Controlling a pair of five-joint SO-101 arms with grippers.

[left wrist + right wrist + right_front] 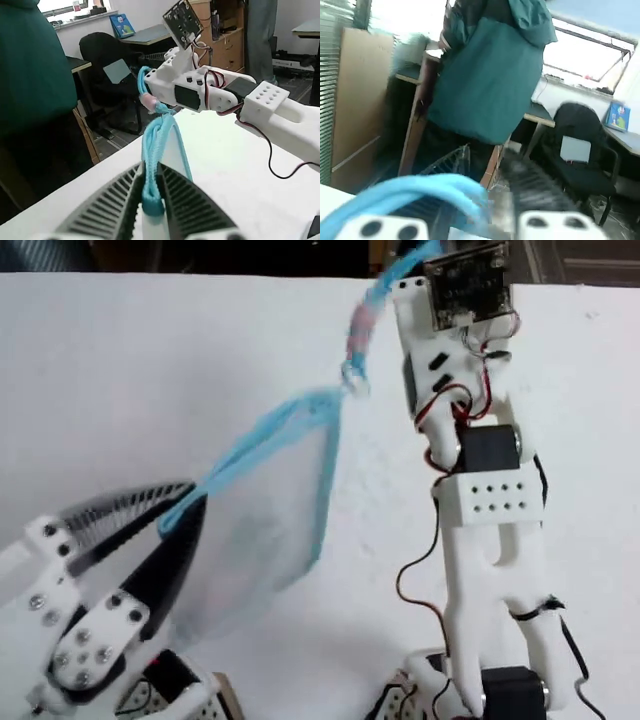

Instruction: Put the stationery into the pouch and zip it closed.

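Note:
A translucent pouch [265, 540] with blue trim hangs above the white table, stretched between both arms. My left gripper [185, 505] is at the lower left, its ribbed black fingers [120, 210] shut on the pouch's blue edge [152, 195]. From there the blue trim runs up to the zipper slider [352, 380]. A blue pull cord with a pink bead [362, 320] continues from the slider to my right gripper [395, 275] at the table's far edge. That gripper is shut on the cord [420, 192]. The left wrist view shows the right gripper [145, 82] holding the cord aloft.
The right arm [490, 510] lies stretched along the right side of the table with red and black cables beside it. The left gripper's white body fills the near left corner. Bare white tabletop [150, 370] spreads at the far left, ending at the back edge.

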